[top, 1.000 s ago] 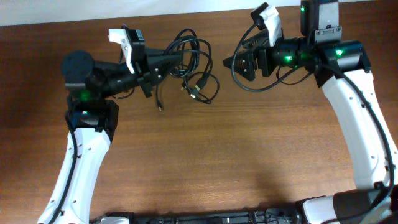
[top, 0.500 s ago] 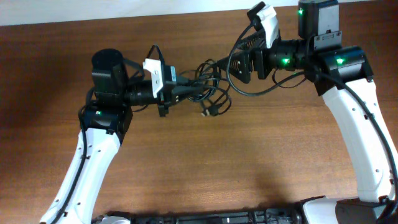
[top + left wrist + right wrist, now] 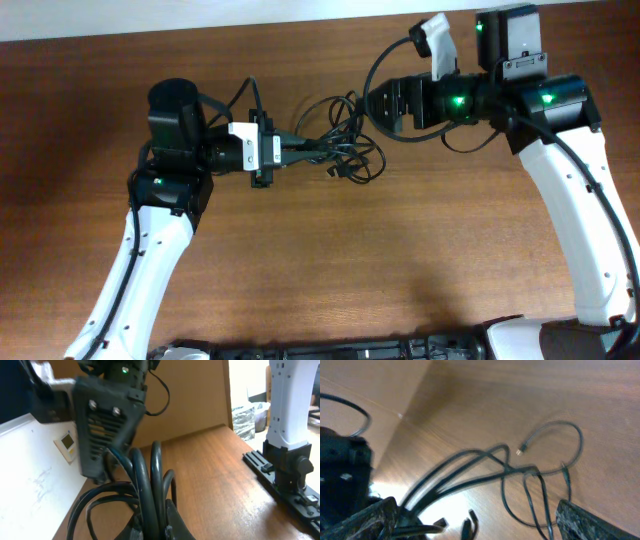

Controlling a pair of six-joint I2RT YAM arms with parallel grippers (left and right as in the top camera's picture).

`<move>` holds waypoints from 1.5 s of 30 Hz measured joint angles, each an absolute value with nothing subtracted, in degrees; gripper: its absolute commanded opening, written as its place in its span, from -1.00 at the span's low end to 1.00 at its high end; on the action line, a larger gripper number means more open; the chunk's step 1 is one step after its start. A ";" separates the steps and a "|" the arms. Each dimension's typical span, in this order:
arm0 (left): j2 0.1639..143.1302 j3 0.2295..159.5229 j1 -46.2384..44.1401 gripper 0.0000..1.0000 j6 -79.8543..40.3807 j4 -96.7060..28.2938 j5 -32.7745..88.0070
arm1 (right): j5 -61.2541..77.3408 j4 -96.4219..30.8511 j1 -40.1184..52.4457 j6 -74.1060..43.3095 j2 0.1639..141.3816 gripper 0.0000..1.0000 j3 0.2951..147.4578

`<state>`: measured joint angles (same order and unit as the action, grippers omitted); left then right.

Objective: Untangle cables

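1. Left gripper (image 3: 311,148) is pinching the cables (image 3: 345,155), jaws pressed together on a bundle of strands. In the left wrist view those strands (image 3: 150,480) are arching up straight out of the fingers.
2. The rest of the tangle is sitting just past the left fingertips over the table (image 3: 320,270), with loops spreading toward the right gripper (image 3: 375,104).
3. Right gripper is standing spread wide and holding nothing, just beside the tangle's upper right edge. I cannot tell whether it is touching.
4. In the way: the right arm's own thick wire (image 3: 372,75) is looping next to the thin strands, and the two are overlapping from above.
5. Right wrist view, blurred, is showing its fingers (image 3: 585,525) at both frame edges. The cables (image 3: 520,477) are hanging above the wood between them, and a small plug end (image 3: 520,451) is hanging free inside one loop.
6. Left wrist view is showing the right gripper (image 3: 102,430) close behind the strands. Farther off it is showing a white arm base (image 3: 287,435) and a brown panel (image 3: 195,400), the latter not visible from above.
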<state>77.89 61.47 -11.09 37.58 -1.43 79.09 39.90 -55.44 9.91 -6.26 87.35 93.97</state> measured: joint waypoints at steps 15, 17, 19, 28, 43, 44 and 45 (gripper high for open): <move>77.60 61.49 -10.81 -1.00 38.63 -7.11 74.39 | 41.41 -59.40 14.17 13.10 87.35 0.97 93.97; 77.60 61.47 -10.83 -1.00 38.68 -7.40 72.40 | 43.44 -59.13 15.31 15.00 87.33 0.97 93.97; 77.60 61.47 -10.92 -1.00 38.83 -7.55 70.26 | 45.36 -59.09 16.47 16.45 87.13 0.97 93.97; 77.60 61.47 -11.25 -1.00 32.91 -7.53 56.42 | 48.29 -59.61 16.78 18.02 84.68 0.97 93.97; 77.60 61.49 -11.18 -1.00 30.76 -7.29 61.10 | 21.21 -55.11 16.99 -15.62 84.66 0.97 93.97; 77.60 61.49 -11.20 -1.00 30.76 -7.29 61.34 | 19.42 -55.29 16.99 -17.37 84.66 0.97 93.97; 77.60 61.47 -11.18 -1.00 30.76 -7.18 61.98 | 17.80 -55.35 16.99 -19.27 84.66 0.97 93.97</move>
<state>77.60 61.47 -11.18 30.76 -7.18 61.98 17.80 -55.35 16.99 -19.27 84.66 93.97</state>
